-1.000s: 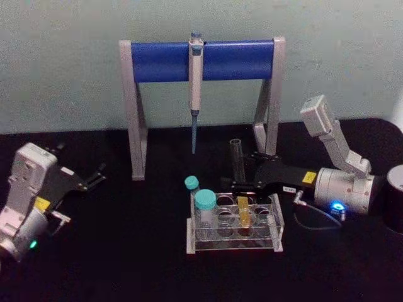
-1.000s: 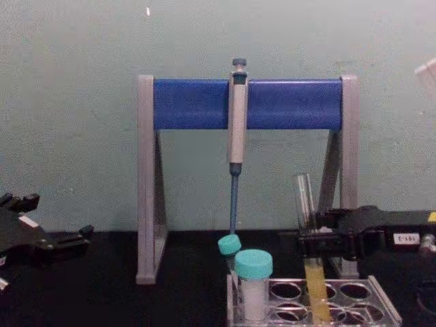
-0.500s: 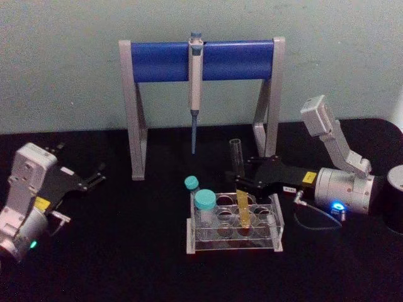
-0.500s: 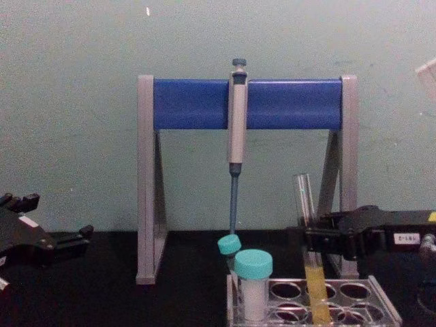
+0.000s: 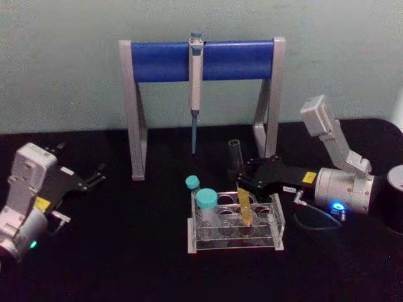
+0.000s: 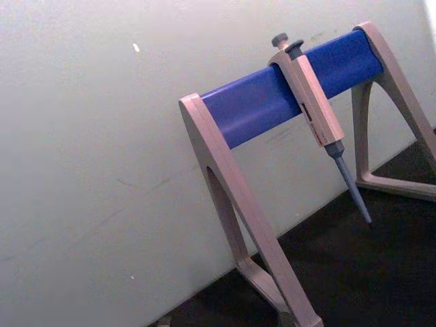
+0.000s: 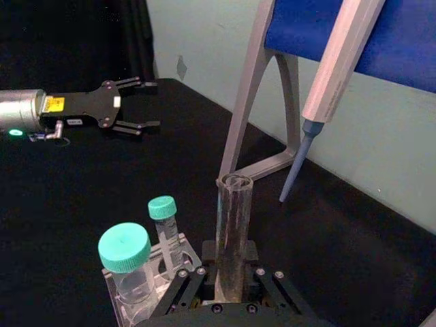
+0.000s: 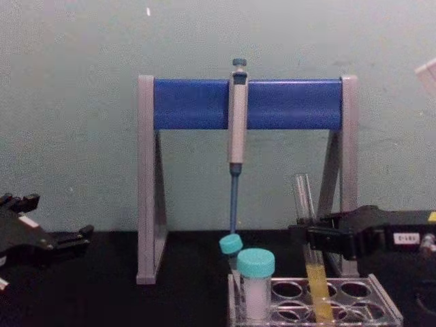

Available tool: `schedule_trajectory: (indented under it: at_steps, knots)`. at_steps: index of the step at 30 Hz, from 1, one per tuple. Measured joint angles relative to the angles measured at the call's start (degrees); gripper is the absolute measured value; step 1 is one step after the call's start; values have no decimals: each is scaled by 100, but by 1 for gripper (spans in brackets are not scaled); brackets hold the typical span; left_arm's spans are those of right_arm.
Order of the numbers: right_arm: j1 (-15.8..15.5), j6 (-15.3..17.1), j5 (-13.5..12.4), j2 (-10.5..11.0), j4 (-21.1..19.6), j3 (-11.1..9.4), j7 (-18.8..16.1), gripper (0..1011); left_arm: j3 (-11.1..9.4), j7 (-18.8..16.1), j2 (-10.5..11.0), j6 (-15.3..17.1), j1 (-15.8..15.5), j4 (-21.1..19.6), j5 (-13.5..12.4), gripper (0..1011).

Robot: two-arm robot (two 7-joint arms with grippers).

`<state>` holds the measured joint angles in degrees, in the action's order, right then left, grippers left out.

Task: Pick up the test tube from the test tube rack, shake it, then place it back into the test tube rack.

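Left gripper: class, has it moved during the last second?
No. The left gripper stays parked and open, just as far left of the pipette stand as before.

Background stuff: there's a grey stand (image 5: pixel 134 113) with a fat blue crossbar (image 5: pixel 160 61) at the back of the black table (image 5: pixel 126 251), right up against a pale greenish wall (image 5: pixel 63 63). A grey-blue pipette (image 5: pixel 196 82) hangs off the middle of the crossbar, tip pointing down. In front of it are two white ones with teal caps: a wide tube (image 5: pixel 206 200) standing upright and a skinny tube (image 5: pixel 192 183) just behind it, leaning a little. Also a black round thing (image 5: pixel 397 198) at the far right edge of the table, can't tell what it is.
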<state>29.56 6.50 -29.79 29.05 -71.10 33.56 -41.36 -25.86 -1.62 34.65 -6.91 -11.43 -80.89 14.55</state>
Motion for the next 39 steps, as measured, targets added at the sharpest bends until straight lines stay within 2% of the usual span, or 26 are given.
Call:
schedule_trajectory:
  at_steps: [7, 15, 29, 39]
  knots:
    - [-8, -43, 6, 1, -1, 0, 3, 230, 0, 0, 0, 0, 0, -1, 0, 1010]
    - [-135, -466, 33, 11, -90, -55, 5, 230, 0, 0, 0, 0, 0, -1, 0, 1010]
    - [-549, -994, -81, 66, -388, -401, 147, 232, 0, 0, 0, 0, 0, 0, 0, 1010]
    - [-634, -1264, -242, 17, -575, -620, 104, 230, 0, 0, 0, 0, 0, 0, 0, 1010]
